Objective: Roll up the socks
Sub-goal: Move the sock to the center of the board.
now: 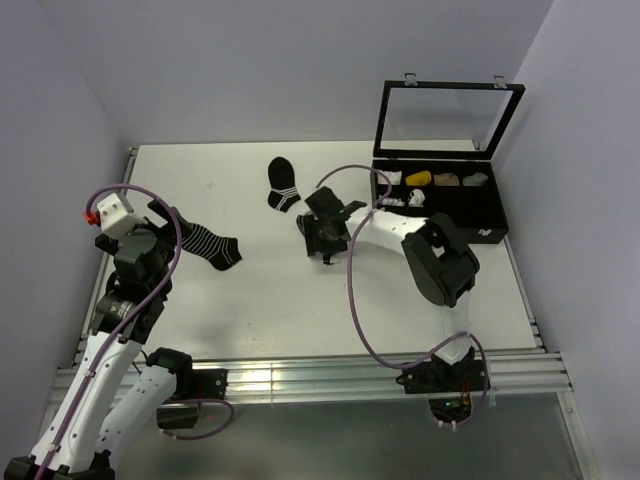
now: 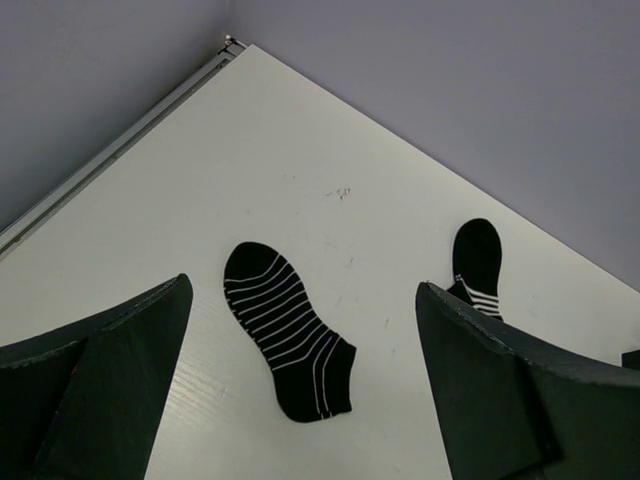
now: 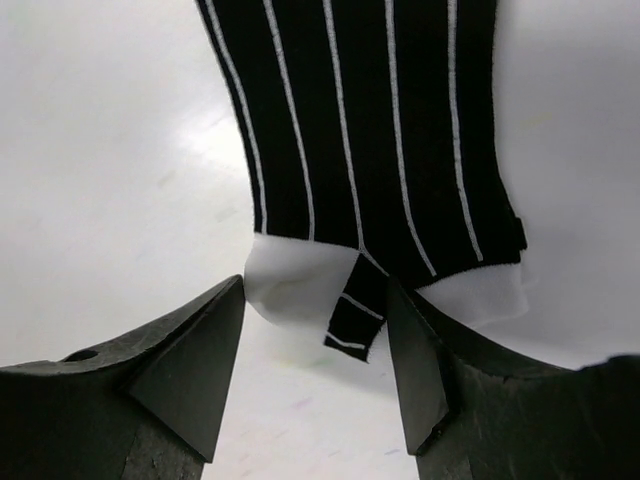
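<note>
Straddling one end of the socks [image 3: 370, 150], the right gripper [image 3: 317, 290] is hovering low over the middle of the table [image 1: 260, 290]. Its jaws are standing at a middling gap, with a white edge of cloth and a small black striped flap lying between the tips. Bare table is showing through the gap below the fabric, so I am reading the jaws as parted around the cloth rather than clamped on it. The two pieces seem to be lying stacked, their white patches joined to the black. That is probably why the gripper is coming in at the end: a roll has to start from an edge, with both layers caught together. From above, the arm is hiding nearly all of the pair.

The fabric is looking thin, limp and finely knitted. It is black with thin white lines running away from the fingers, and the white part is bulging in soft rounded lobes. The table is looking smooth and slightly glossy, so the cloth is likely to slide rather than curl unless it is pinned.

The left gripper [image 2: 303, 287] is hanging high over the left side, spread wide and holding nothing, most likely waiting clear of the work. Below it a striped sock [image 2: 285, 345] is lying flat, and a banded sock [image 2: 478, 262] is lying farther back. The striped one is well apart from the pair, the banded one close beside it.
</note>
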Controlling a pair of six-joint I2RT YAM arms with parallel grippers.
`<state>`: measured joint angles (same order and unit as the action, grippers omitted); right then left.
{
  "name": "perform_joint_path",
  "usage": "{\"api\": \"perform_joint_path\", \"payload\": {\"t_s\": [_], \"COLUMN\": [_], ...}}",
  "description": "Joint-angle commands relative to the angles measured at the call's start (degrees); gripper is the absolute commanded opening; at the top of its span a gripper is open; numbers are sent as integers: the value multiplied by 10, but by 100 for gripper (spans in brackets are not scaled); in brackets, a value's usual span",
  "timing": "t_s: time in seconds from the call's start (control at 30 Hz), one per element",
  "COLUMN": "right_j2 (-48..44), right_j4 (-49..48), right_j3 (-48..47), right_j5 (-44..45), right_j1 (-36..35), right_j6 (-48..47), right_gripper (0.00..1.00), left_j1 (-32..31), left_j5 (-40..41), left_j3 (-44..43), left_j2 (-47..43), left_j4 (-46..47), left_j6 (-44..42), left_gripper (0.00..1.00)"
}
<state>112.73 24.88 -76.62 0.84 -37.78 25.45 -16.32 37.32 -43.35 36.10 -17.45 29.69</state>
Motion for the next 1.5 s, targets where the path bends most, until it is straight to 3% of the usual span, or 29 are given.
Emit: {"api": "perform_joint_path", "payload": {"t_s": [0.0, 0.2, 0.47, 0.83, 1.13, 1.27, 1.47], "right_j2": [-28, -45, -10, 103, 108, 59, -35], "right_j4": [32, 45, 45, 3, 0, 39, 25], "right_j3": [5, -76, -161, -221, -159, -81, 25], "right_j5": [-63, -84, -22, -50, 19, 94, 81], "right_j1": [-61, -116, -110, -68, -37, -14, -8], "right_j6": [46, 5, -145, -176, -105, -13, 57], "right_gripper": [66, 65, 59, 57, 56, 55, 59], "left_j1": [3, 3, 3, 3, 3, 3, 3], "left_j5": [-3, -6, -9, -12, -16, -16, -24], "left_j3": [-16, -15, -15, -14, -13, -13, -13], "left_j2": [-5, 0, 1, -4, -3, -4, -2], "left_j4": [6, 7, 8, 8, 8, 8, 8], "left_j6": [5, 5, 5, 5, 5, 5, 7], "left_gripper": [100, 100, 99, 99, 99, 99, 99]}}
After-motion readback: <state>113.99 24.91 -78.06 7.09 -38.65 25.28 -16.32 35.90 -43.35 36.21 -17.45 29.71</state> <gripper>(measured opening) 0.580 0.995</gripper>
